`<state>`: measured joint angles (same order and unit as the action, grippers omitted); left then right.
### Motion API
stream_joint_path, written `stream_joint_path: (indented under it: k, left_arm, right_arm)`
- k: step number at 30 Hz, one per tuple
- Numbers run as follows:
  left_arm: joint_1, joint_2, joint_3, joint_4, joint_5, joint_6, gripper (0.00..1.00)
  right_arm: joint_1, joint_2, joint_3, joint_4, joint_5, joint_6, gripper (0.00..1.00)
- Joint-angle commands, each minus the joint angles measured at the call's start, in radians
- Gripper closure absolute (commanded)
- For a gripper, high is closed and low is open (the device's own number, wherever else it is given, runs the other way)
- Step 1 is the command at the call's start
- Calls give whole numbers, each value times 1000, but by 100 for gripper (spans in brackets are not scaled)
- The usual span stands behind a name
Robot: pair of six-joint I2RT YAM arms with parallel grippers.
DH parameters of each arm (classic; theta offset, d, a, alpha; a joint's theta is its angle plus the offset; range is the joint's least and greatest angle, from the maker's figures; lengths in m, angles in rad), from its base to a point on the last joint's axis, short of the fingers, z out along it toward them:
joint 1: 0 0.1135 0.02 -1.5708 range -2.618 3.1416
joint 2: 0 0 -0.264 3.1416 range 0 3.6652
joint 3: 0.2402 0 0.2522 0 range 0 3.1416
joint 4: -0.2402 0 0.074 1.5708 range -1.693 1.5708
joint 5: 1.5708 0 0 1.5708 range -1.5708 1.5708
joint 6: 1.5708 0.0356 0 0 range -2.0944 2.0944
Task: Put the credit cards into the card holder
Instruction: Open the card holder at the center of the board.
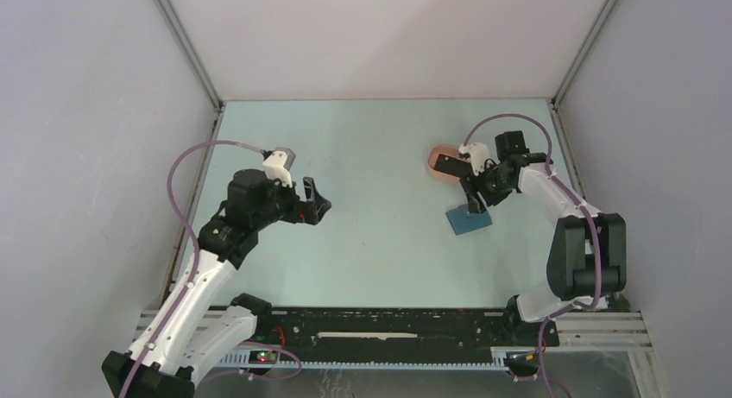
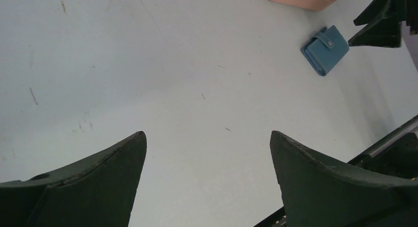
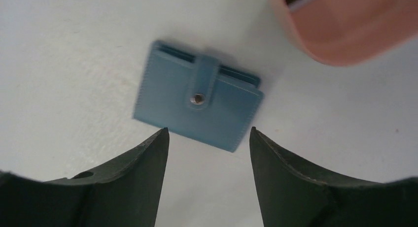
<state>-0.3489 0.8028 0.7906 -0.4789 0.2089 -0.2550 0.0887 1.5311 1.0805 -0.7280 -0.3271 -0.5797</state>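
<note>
On the table's right side, seen from above, the right gripper hovers over the snapped-shut card holder, beside a pink tray holding a dark credit card. The left wrist view shows the left gripper spread wide, empty and well apart. In the right wrist view the fingers are parted and hold nothing. The holder is unopened, and I judge no card is loaded yet.

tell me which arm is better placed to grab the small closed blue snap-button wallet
Right. The right gripper is poised over the small blue snap-button wallet, jaws apart. The left gripper, also open, is far across the table.
</note>
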Motion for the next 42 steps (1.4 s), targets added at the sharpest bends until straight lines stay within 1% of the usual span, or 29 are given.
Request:
stream_joint_path:
  k: [1,7,13,15,17,20,22,24,26,29,31,33,36,38,40,41,42]
  left_arm:
    - [29,22,-25,48,95,-30,0]
    - [31,32,-25,48,106,-35,0]
    - [31,32,-27,48,114,-38,0]
    - [30,29,-27,48,114,-38,0]
    - [33,27,-27,48,117,-38,0]
    - [36,26,-28,49,123,-39,0]
    - [39,26,-30,52,128,-41,0]
    - [40,27,-31,55,134,-42,0]
    - [41,28,-34,61,145,-43,0]
    - [42,29,-39,75,178,-44,0]
    - [41,28,-45,93,210,-46,0]
    - [42,25,-55,117,247,-51,0]
    - [42,19,-71,157,299,-63,0]
    - [41,14,-87,198,341,-84,0]
    - [32,7,-109,242,372,-124,0]
    - [21,2,-121,265,372,-147,0]
    - [2,-8,-135,290,364,-177,0]
  right_arm:
    - [-53,53,5,68,99,100,32]
    - [-158,167,66,27,-12,176,40]
    - [-164,248,98,4,-68,196,44]
    - [-165,260,99,-11,-88,188,51]
    - [-164,266,101,-39,-137,167,63]
    - [-143,268,101,-93,-204,133,77]
    - [-115,267,100,-143,-256,98,83]
    - [-64,261,94,-196,-315,56,86]
    - [24,245,81,-258,-379,-8,85]
    - [153,221,64,-354,-435,-121,82]
    - [211,201,56,-378,-423,-154,73]
    - [225,172,51,-372,-397,-167,65]
    - [216,81,37,-336,-364,-204,58]
    - [220,-14,9,-274,-371,-250,53]
    - [230,-114,-37,-201,-400,-329,45]
    - [234,-164,-65,-162,-422,-387,41]
    - [237,-201,-97,-145,-452,-477,34]
